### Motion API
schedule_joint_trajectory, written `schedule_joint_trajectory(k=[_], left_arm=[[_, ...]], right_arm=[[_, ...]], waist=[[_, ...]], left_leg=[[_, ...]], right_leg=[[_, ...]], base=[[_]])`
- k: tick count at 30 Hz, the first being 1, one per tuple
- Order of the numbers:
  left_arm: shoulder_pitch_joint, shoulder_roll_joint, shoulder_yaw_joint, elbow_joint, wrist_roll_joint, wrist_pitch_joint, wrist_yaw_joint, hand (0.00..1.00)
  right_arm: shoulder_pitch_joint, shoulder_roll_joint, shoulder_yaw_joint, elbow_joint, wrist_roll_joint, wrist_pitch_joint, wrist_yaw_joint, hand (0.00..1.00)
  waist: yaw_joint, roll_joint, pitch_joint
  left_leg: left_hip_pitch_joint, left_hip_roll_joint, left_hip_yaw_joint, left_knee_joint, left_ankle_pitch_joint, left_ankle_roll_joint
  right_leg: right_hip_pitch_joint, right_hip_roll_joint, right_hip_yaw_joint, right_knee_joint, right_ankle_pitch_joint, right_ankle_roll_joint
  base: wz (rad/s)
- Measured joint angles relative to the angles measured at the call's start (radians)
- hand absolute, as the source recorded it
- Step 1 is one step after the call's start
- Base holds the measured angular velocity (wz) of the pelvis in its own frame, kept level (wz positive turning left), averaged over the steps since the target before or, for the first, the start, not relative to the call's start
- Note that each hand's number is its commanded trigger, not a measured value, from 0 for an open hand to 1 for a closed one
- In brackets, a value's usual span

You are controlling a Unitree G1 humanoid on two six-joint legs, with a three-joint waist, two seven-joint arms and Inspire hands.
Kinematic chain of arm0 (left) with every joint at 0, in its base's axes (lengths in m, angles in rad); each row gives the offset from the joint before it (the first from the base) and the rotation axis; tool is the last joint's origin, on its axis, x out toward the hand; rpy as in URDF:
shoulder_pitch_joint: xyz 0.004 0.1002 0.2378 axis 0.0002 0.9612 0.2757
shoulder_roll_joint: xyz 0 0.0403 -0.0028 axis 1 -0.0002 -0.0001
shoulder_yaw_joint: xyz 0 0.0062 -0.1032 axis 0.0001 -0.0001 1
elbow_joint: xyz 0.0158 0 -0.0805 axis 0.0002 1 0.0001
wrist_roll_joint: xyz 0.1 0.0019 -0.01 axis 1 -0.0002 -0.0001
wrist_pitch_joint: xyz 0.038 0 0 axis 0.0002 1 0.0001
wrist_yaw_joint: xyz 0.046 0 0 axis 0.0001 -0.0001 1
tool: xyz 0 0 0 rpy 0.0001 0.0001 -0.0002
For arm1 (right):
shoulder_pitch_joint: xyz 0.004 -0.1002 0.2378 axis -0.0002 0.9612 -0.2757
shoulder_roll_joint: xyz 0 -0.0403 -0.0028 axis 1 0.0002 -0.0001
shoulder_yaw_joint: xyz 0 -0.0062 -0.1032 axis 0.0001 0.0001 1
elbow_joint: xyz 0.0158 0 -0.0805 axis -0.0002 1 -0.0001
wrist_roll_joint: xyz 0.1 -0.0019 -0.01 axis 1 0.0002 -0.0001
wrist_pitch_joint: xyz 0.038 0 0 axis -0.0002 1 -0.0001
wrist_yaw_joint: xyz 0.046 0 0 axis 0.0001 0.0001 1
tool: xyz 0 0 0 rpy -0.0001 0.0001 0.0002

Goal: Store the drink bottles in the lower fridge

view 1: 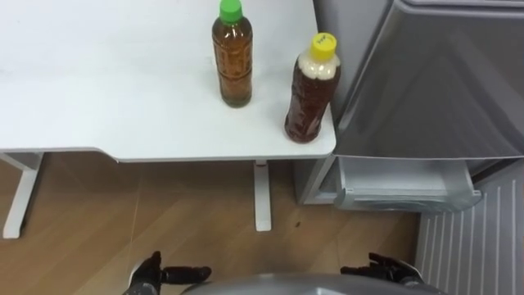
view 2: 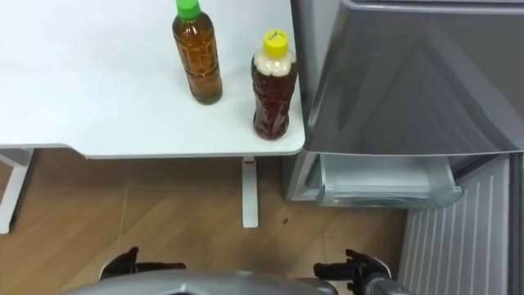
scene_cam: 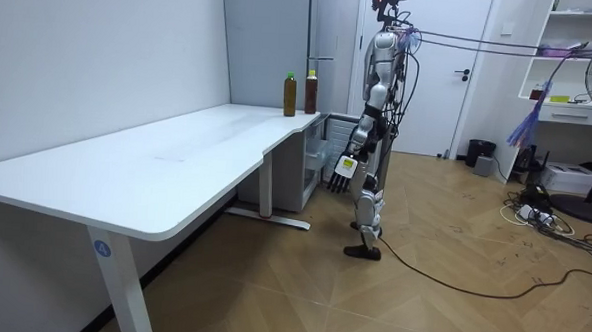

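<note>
White is the flat desk surface (view 1: 123, 98), and two drinks are stood on it near its right corner. A clear plastic bottle of light brown tea with a green cap (view 1: 232, 57) is placed a little further back. A darker brown plastic bottle with a yellow cap (view 1: 312, 94) is set right at the edge, just beside the tall grey fridge (view 1: 426, 74). Below the surface, a pale plastic tray (view 1: 405, 187) of the lower fridge is seen pulled out; it may be a door shelf.

The left hand (view 1: 160, 274) and the right hand (view 1: 381, 269) are held low by the body, well apart from the bottles. Nothing is held, and the fingers are left loose.

Both bottles are judged full, so a bit heavy, smooth and slippery. Each is best wrapped round its middle, never its cap. The yellow-capped one could easily be knocked off.
</note>
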Motion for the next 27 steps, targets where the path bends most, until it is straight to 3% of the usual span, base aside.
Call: schedule_joint_trajectory(k=[7,11,16,22,27], left_arm=[[0.034,-0.003,0.079,0.011,-0.179,0.011,0.076,0.0],[0.047,-0.004,0.168,0.011,-0.312,0.012,0.146,0.0],[0.052,-0.006,0.247,-0.003,-0.463,0.012,0.243,0.0],[0.051,-0.005,0.286,-0.134,-0.57,-0.007,0.395,0.0],[0.055,-0.003,0.289,-0.35,-0.576,-0.067,0.52,0.0]], right_arm=[[0.006,0.0,-0.022,-0.003,0.017,0.02,-0.008,0.0],[0.026,-0.004,-0.024,-0.006,0.035,0.02,-0.017,0.0],[0.031,-0.004,-0.05,-0.004,0.032,0.021,-0.036,0.0],[0.031,-0.005,-0.054,-0.015,0.023,0.031,-0.041,0.0],[0.04,-0.003,-0.062,-0.032,0.021,0.028,-0.058,0.0]], waist=[[0.002,0.007,0.0004],[0.03,0.009,0.0047],[0.045,0.015,0.0035],[0.052,0.014,0.0035],[0.056,0.018,-0.0027]], left_leg=[[0.0,0.0,-0.005,0.001,0.0,0.0],[0.004,0.0,-0.001,0.002,-0.004,0.0],[0.009,-0.002,-0.011,0.016,-0.01,0.001],[0.011,-0.009,-0.022,0.019,-0.01,0.001],[0.007,-0.016,-0.062,0.032,-0.01,0.002]], right_leg=[[0.003,0.0,0.003,0.0,0.0,0.0],[0.006,0.0,0.0,0.001,0.0,0.0],[0.02,-0.002,-0.01,0.0,-0.002,0.001],[0.023,-0.008,-0.024,0.0,-0.011,-0.001],[0.035,-0.01,-0.039,0.001,-0.012,0.002]], base=[[0.0],[-0.03],[0.05],[0.05],[0.1]])
